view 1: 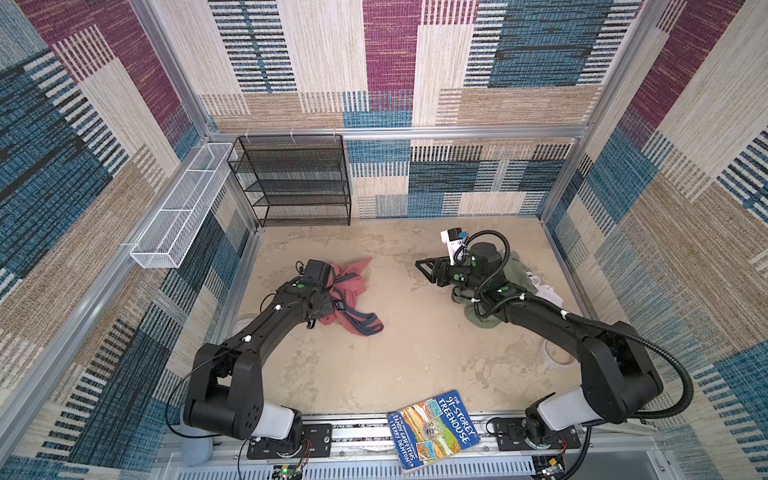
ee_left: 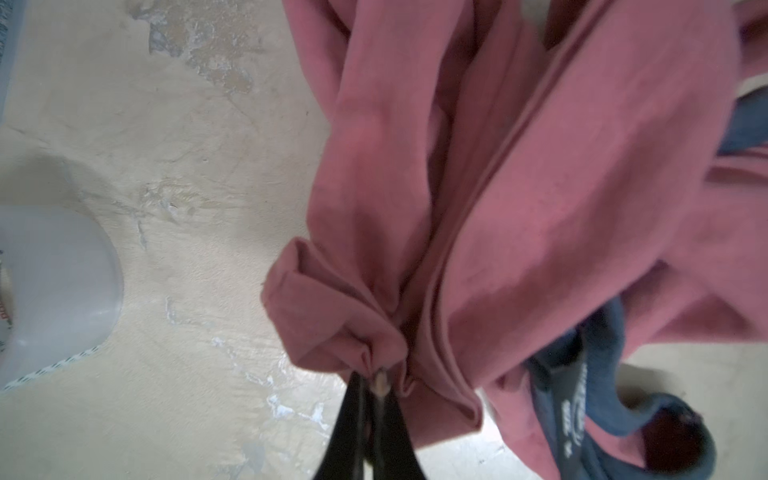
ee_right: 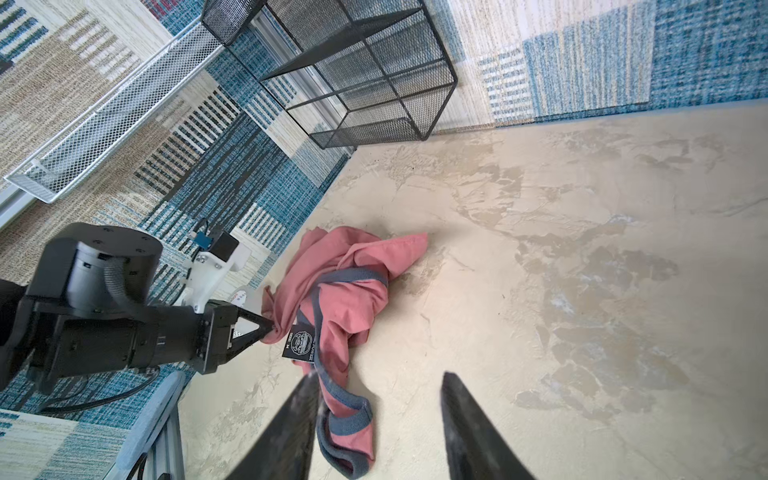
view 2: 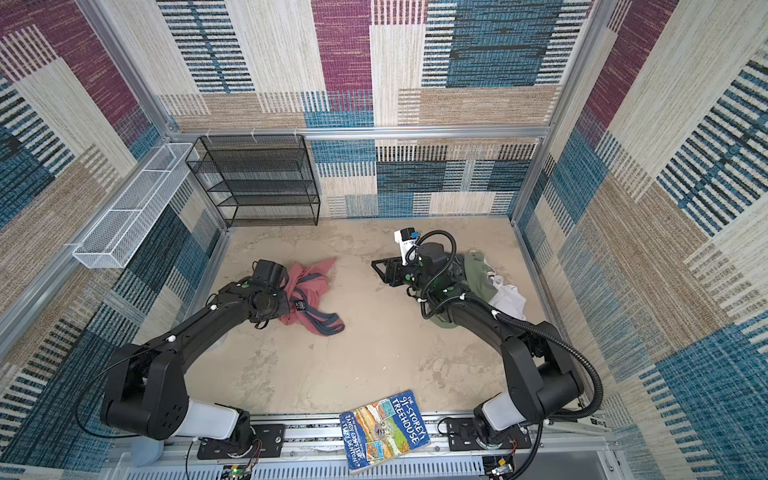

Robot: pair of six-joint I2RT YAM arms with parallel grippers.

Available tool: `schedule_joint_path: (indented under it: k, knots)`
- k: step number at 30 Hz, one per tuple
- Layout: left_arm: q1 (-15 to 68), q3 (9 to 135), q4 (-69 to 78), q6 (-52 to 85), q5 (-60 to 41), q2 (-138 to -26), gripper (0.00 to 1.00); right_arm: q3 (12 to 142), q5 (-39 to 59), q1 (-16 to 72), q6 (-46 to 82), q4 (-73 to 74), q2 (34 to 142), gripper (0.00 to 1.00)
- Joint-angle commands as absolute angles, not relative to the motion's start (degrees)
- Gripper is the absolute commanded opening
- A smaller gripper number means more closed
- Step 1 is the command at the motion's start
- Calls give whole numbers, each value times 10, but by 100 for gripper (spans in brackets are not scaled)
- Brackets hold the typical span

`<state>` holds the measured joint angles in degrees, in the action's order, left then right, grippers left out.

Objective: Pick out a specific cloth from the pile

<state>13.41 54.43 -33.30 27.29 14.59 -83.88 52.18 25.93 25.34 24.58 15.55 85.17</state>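
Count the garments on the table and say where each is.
3. The pink cloth lies left of centre, pinched by the left gripper; the olive-green garment and white cloth sit heaped at right, where the right arm may hide more.

Both top views are bright, with diffuse light; the arms (view 1: pixel 266 328) cast only faint, soft shadows on the table (view 1: pixel 374 365). Wide-angle distortion bows the walls (view 1: pixel 62 166) and frame posts (view 1: pixel 168 62) at the edges. In the left wrist view the close cloth (ee_left: pixel 540 208) and the roll (ee_left: pixel 54 291) are blurred. In the right wrist view the right gripper (ee_right: pixel 379 376) shows dark, out-of-focus fingers (ee_right: pixel 291 432); the far table is sharp.
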Motion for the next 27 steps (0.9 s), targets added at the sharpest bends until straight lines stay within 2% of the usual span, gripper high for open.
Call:
schedule_joint_path:
  k: [1,15,16,17,19,20,21,22,23,24,27]
  knots:
    - [125,542,-310,285,134,-856,0,520,263,255,251,167,843,51]
    - [40,569,-256,269,83,-924,0,519,230,255,243,147,828,51]
    - [38,572,-257,266,78,-925,2,517,225,255,242,148,825,51]
    - [38,576,-259,264,74,-921,11,513,216,255,239,148,823,51]
    - [38,578,-260,261,61,-905,38,513,201,254,227,138,821,53]
    - [38,575,-256,261,56,-893,49,516,188,254,216,129,822,56]
    - [38,572,-255,259,53,-880,58,518,175,252,207,122,820,65]
    - [38,571,-255,258,52,-868,59,520,166,250,201,115,819,73]
    - [38,567,-256,256,52,-853,60,522,156,247,192,111,817,91]
    - [38,563,-256,253,53,-838,60,522,145,243,184,107,812,100]
    - [39,550,-255,250,67,-792,62,524,113,225,167,94,799,100]
